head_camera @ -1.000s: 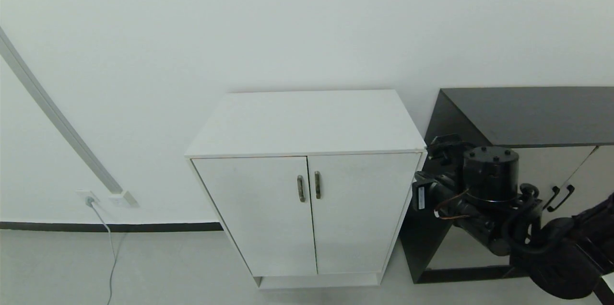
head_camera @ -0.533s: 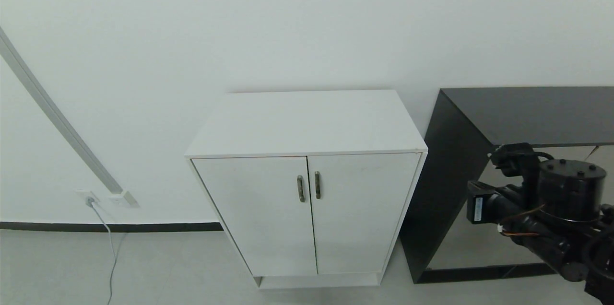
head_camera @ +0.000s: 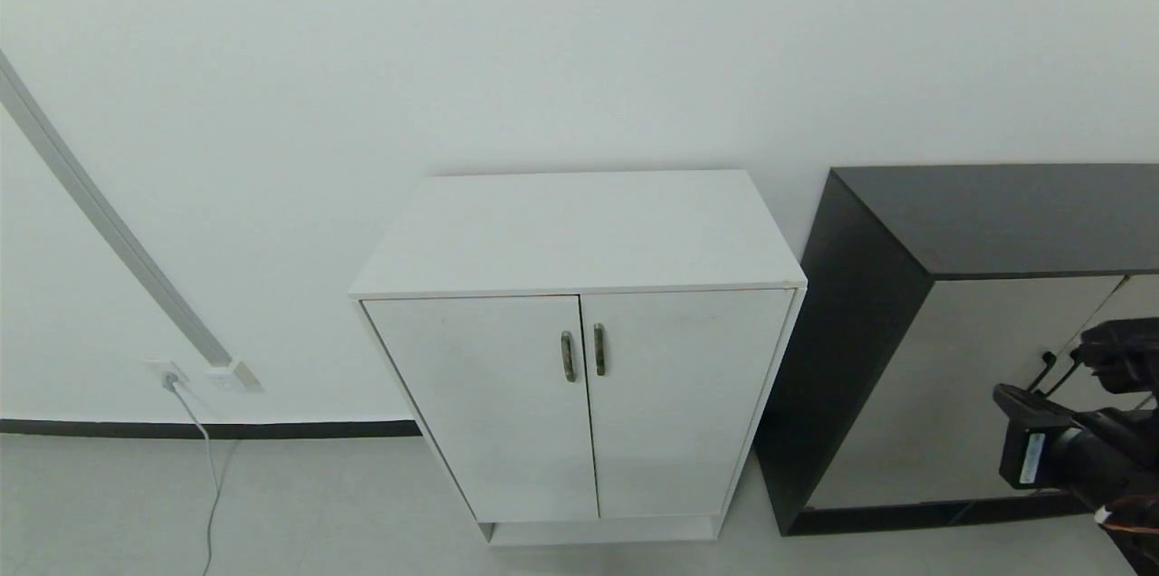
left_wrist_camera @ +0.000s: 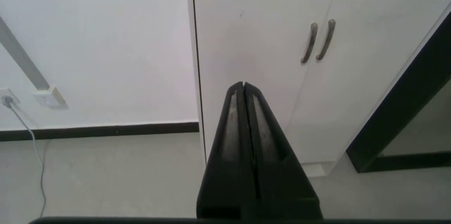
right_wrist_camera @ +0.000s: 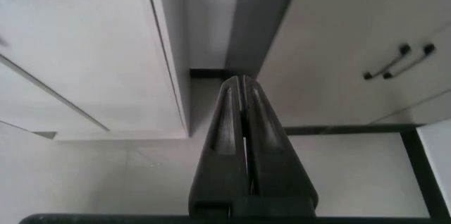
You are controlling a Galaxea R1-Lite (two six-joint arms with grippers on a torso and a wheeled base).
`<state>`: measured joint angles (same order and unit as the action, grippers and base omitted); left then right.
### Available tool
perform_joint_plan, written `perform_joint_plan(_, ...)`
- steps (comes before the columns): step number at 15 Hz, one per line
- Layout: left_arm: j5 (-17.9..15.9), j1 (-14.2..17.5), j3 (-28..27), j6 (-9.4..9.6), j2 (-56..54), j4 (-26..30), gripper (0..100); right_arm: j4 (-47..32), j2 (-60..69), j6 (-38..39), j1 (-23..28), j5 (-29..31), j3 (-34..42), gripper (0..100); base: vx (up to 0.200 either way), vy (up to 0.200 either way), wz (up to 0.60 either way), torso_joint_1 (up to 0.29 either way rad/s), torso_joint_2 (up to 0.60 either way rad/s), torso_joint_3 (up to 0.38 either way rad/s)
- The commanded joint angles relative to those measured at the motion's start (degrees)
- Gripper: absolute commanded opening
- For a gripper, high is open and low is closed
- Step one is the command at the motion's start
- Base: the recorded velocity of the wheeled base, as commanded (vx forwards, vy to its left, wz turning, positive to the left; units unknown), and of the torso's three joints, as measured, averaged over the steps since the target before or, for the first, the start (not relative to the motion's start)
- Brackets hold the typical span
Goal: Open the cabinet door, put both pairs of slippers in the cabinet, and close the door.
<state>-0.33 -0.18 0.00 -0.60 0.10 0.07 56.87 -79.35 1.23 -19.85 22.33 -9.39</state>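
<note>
Nearest me, the left gripper (left_wrist_camera: pixel 244 85) hung low in front of the white cabinet (head_camera: pixel 579 232), its fingers (left_wrist_camera: pixel 232 122) pressed shut on nothing. The right gripper (right_wrist_camera: pixel 244 78) was also closed and empty, pointing down at the floor (right_wrist_camera: pixel 106 182) by the gap between the white cabinet and the black sideboard (head_camera: pixel 860 331).

The right arm (head_camera: pixel 1087 458) was what had moved. A second before, it stood just off the white cabinet's right edge. It then swung steadily out to the right, and by this moment it sat at the far side, in front of the sideboard's mirrored doors and well apart from the cabinet.

The cabinet itself stood unchanged against the wall (head_camera: pixel 579 42). Both doors were shut flush, and the two handles (head_camera: pixel 568 356) sat side by side at the middle seam, untouched.

Whether any slippers lay behind those doors I could not tell. An arm drawing away from closed doors with empty fingers looked to me like a retreat, not an approach. Either the job was finished, or the handle grasp still lay ahead.
</note>
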Motion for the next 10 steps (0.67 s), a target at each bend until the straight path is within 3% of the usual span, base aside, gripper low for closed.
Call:
perform_joint_plan(1,-0.02,0.01,0.00,-0.02,-0.01,0.01,0,-0.09,6.05,0.00,0.86,-0.10,3.50,0,0.000,0.000,0.00,0.000,0.00,0.000)
perform_joint_plan(7,-0.02,0.01,0.00,-0.02,-0.01,0.01,0,-0.36,14.49,-2.11,1.13,-0.89,9.39,0,0.000,0.000,0.00,0.000,0.00,0.000)
perform_joint_plan(10,-0.02,0.01,0.00,-0.02,-0.01,0.01,0,-6.86,20.46,-2.02,1.39,-1.33,9.30,0,0.000,0.000,0.00,0.000,0.00,0.000)
